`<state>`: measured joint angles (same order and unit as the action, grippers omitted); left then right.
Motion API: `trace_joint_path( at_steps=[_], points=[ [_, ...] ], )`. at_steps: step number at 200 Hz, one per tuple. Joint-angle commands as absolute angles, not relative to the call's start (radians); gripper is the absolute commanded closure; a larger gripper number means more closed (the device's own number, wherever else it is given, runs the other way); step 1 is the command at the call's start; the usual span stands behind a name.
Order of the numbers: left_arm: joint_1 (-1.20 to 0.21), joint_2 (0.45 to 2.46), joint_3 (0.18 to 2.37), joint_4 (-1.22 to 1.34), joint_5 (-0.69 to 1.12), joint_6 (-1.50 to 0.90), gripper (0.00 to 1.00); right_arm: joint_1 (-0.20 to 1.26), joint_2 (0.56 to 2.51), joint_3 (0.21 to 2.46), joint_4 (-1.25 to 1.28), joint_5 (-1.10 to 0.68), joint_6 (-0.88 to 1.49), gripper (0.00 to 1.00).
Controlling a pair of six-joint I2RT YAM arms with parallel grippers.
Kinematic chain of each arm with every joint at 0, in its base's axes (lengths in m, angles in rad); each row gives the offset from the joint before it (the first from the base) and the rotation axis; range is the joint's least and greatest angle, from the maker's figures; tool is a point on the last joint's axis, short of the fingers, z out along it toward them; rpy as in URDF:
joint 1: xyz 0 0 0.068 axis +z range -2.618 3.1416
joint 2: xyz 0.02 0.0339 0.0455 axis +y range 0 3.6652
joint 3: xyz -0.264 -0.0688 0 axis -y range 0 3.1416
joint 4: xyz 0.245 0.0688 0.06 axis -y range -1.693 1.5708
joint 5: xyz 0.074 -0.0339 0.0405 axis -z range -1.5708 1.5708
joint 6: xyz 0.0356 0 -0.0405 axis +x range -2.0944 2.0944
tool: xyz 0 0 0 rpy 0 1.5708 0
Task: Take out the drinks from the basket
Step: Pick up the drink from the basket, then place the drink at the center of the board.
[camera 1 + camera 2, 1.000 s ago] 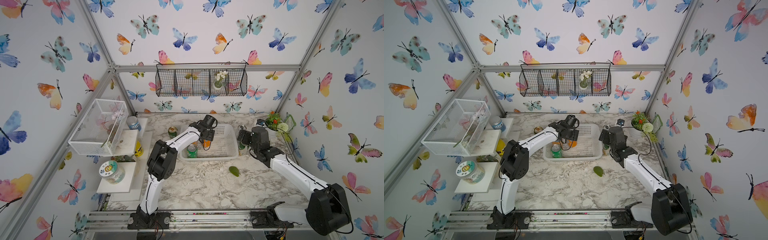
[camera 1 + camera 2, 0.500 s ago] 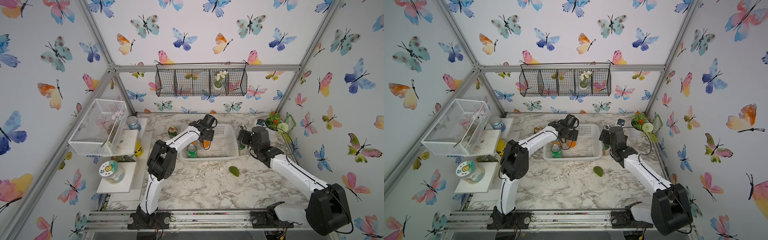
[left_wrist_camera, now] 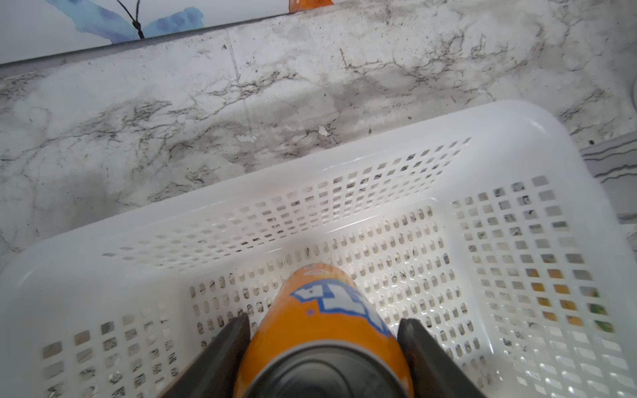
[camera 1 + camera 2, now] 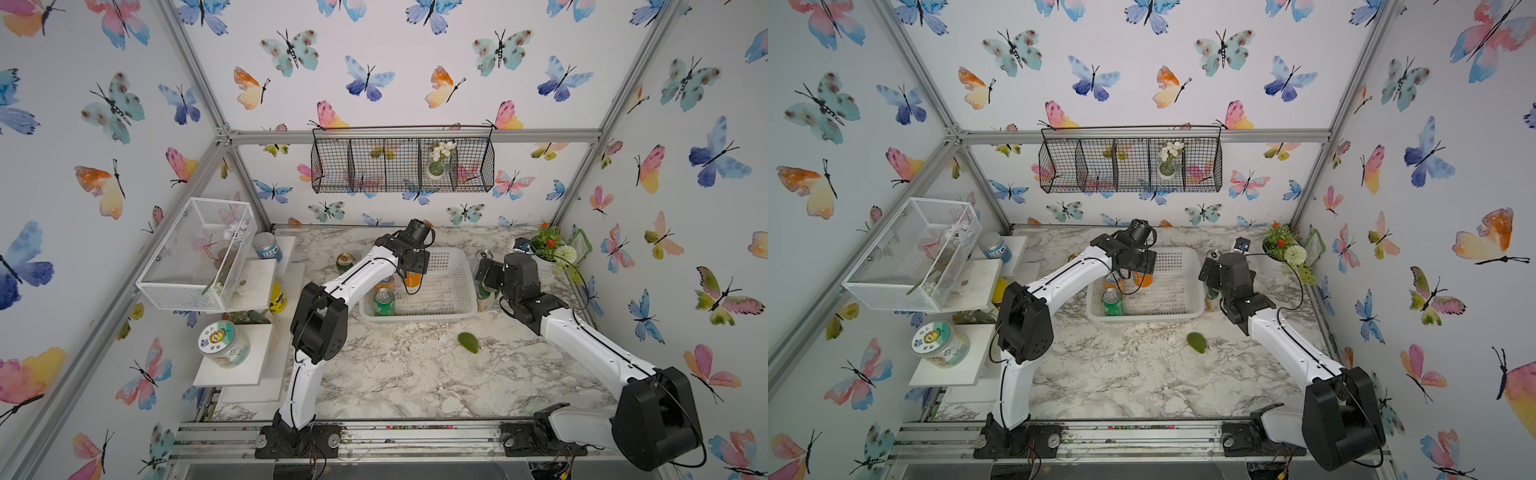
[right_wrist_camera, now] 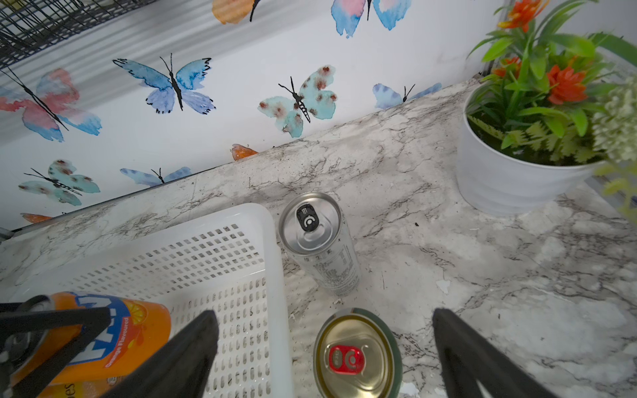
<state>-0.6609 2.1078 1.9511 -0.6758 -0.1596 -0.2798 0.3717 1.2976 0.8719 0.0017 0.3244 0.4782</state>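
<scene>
left gripper (image 3: 324, 327) is clamped on orange can (image 4: 412, 280) inside basket (image 4: 424, 315), far-left part | right gripper (image 5: 324, 313) is spread wide over dark green can (image 5: 356, 358), stood right of the basket | can is judged light, stiff, slippery, easily dented; mid-body is to be gripped gently

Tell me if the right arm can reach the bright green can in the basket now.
Probably not cleanly: the bright green can stands at the basket's near-left corner, and the left tool, shut on an orange can, hangs in between.
</scene>
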Motion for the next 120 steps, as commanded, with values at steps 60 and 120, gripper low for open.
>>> trace_joint_path(
  at_steps=[60,120],
  points=[
    [-0.672,1.848,1.959,-0.690,-0.210,-0.255,0.38,0.367,1.296,0.858,0.017,0.319,0.484,0.00],
    [-0.628,1.613,1.748,-0.702,-0.273,-0.256,0.38,0.365,1.298,0.856,0.026,0.311,0.486,0.00]
  ],
)
